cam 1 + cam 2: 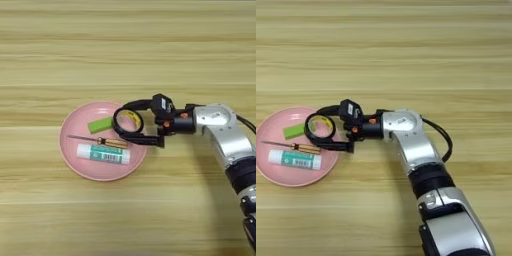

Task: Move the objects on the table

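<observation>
A round pink plate (pixel 100 169) lies on the wood table (pixel 125 45), left of centre. On it are a small green block (pixel 101 124), a thin orange-handled screwdriver (pixel 100 141) and a white-and-teal glue stick (pixel 103 154). A black tape roll with a yellow core (pixel 132 118) stands over the plate's right part. My right gripper (pixel 125 121) reaches in from the right and holds the roll between its part-open fingers, with one black finger across its top and the other along its bottom. The silver forearm (pixel 406 135) runs from the bottom right.
The arm's black cable (pixel 443 140) loops just right of the forearm. Bare wood stretches across the far half of the table and to the front left of the plate.
</observation>
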